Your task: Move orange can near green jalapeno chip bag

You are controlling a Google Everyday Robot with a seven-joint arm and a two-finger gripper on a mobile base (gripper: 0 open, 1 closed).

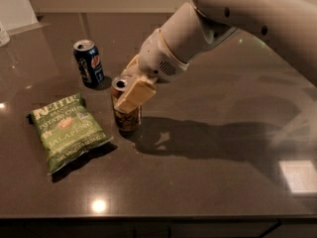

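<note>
Now you have two cans and one bag: gripper (127, 92) opening at the orange can (128, 119), just right of the green jalapeno chip bag (67, 130), blue can (89, 63) farther back.
</note>
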